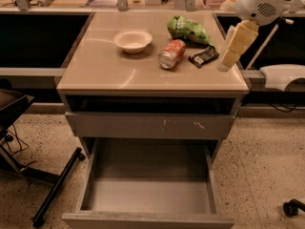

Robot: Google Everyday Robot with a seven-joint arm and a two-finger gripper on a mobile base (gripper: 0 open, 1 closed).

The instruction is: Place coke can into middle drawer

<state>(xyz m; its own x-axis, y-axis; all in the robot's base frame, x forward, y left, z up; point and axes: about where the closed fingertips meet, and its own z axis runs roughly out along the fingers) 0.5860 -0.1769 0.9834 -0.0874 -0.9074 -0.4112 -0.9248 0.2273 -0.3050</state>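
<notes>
The coke can (pixel 171 54), orange-red with silver ends, lies on its side near the middle of the tan cabinet top (pixel 109 70). The middle drawer (pixel 150 194) is pulled out wide at the bottom of the view, and its grey floor holds nothing. My gripper (pixel 225 65) hangs from the white arm at the upper right, pointing down over the right edge of the cabinet top. It is to the right of the can and apart from it, with the dark snack bar between them. It holds nothing that I can see.
A white bowl (pixel 133 40) sits left of the can. A green chip bag (pixel 188 30) lies behind it and a dark snack bar (pixel 203 56) to its right. A closed drawer front with pale scratches (pixel 152 125) is above the open drawer. Black chair legs (pixel 52 194) stand on the floor at the left.
</notes>
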